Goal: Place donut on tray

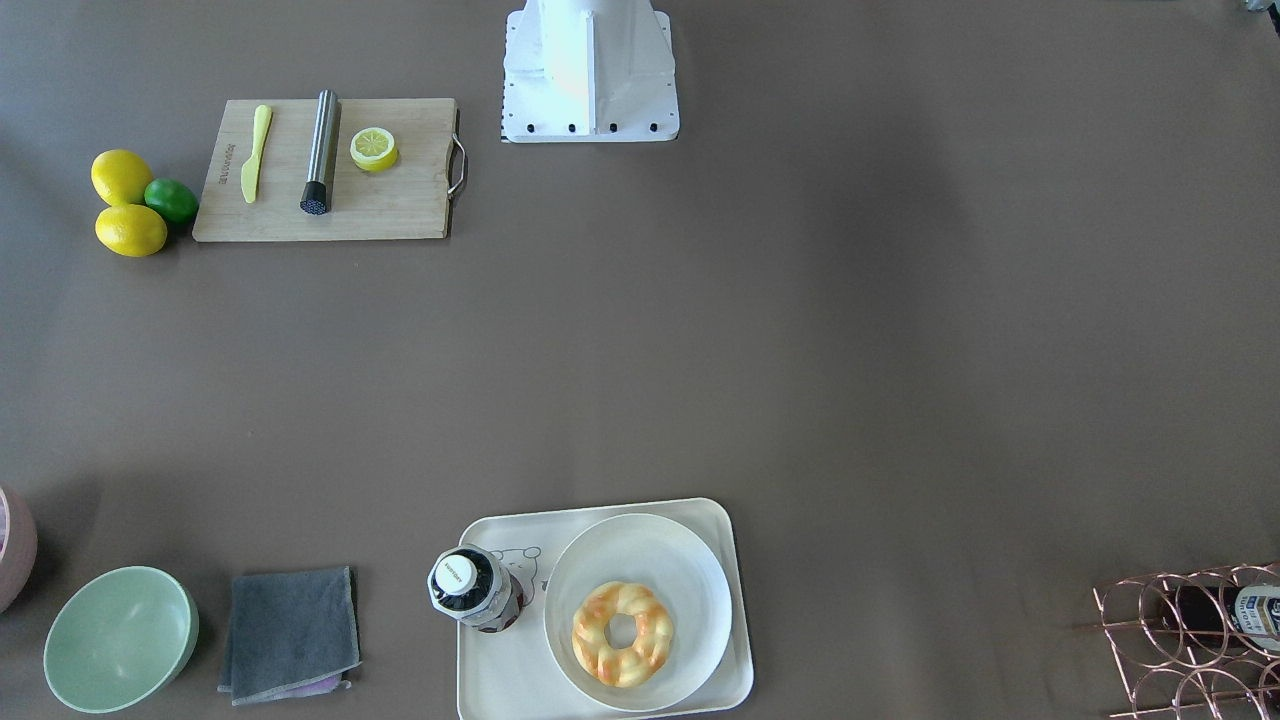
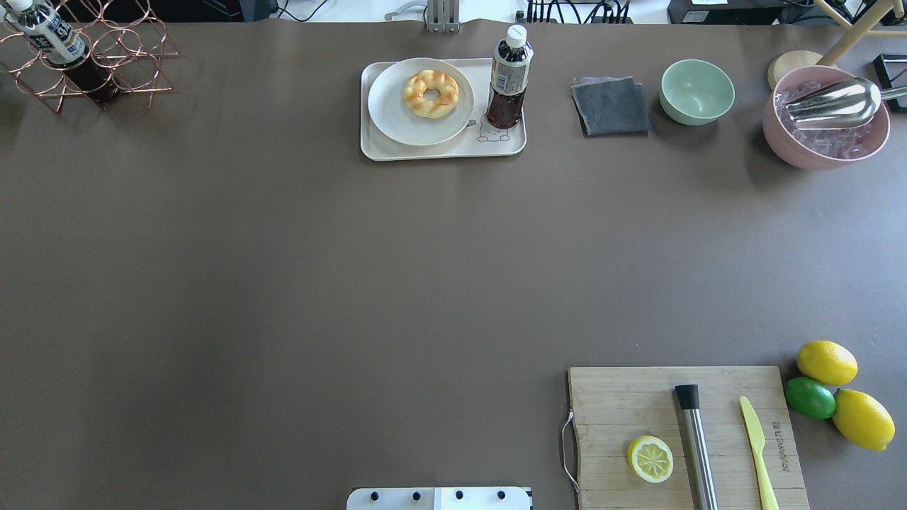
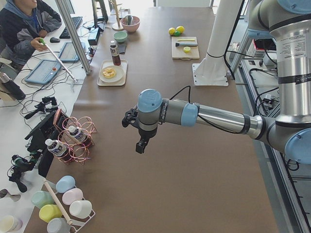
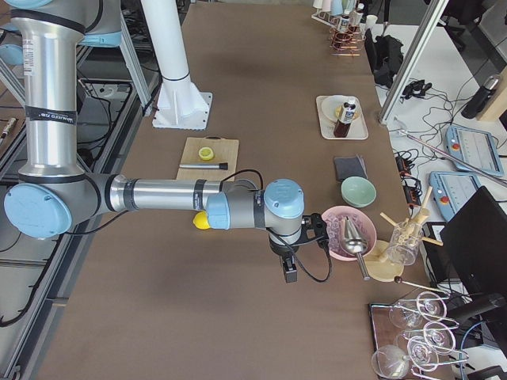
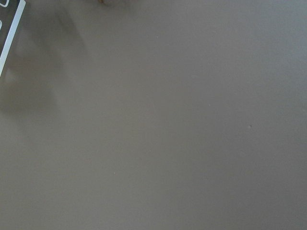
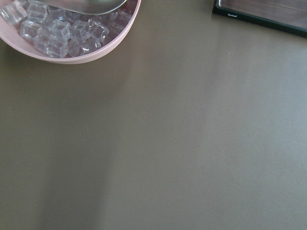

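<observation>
**Front-facing view.** The donut lies flat on a round white plate. The plate sits on the tray, at the table edge far from the robot. A dark drinks bottle stands upright on the tray beside the plate. The print on its cap is too small to read. A bear drawing shows partly behind the bottle. The cutting board carries an engraved mark along one short edge, not legible.

**Overhead view.** The donut is on the plate and within the tray. The bottle label has print I cannot make out. The bear drawing is clear, but any script by it is too small to read. A lemon slice rests on the board.

**Left side view.** The left arm reaches over bare table, well apart from the tray. The left arm's jaws hang downward. They are wide open.

**Right side view.** The right arm is near a pink bowl. The right arm's jaws point down. They are wide open.

**Left wrist view.** Mostly bare table shows.

**Right wrist view.** The pink bowl holds ice cubes. A dark frame bears tiny white lettering, unreadable.
</observation>
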`<act>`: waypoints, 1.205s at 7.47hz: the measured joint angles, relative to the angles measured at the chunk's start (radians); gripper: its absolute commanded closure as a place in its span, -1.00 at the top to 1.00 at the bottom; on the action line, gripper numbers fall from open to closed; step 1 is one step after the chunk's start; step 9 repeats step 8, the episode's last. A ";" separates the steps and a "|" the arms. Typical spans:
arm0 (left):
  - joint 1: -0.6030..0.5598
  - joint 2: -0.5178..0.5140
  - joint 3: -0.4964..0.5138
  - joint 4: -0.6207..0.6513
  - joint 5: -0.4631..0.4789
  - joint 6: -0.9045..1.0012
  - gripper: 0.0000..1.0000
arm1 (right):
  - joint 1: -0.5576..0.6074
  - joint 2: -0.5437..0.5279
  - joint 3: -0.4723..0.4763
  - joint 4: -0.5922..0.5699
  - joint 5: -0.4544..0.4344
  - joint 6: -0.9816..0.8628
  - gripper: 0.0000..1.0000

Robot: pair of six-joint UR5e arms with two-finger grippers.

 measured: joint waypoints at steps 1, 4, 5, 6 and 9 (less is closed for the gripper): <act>-0.006 0.005 0.004 -0.002 -0.008 -0.003 0.95 | 0.001 -0.002 0.001 0.001 0.003 0.000 1.00; -0.017 0.017 0.000 -0.003 -0.014 -0.005 0.95 | 0.010 -0.011 0.008 0.002 0.023 0.000 1.00; -0.023 0.022 -0.001 -0.004 -0.014 -0.006 0.95 | 0.010 -0.011 0.009 0.003 0.027 0.000 1.00; -0.027 0.026 -0.003 -0.004 -0.014 -0.005 0.95 | 0.010 -0.012 0.012 0.003 0.029 0.000 1.00; -0.030 0.028 -0.002 -0.005 -0.014 -0.003 0.95 | 0.011 -0.012 0.013 0.003 0.030 0.001 1.00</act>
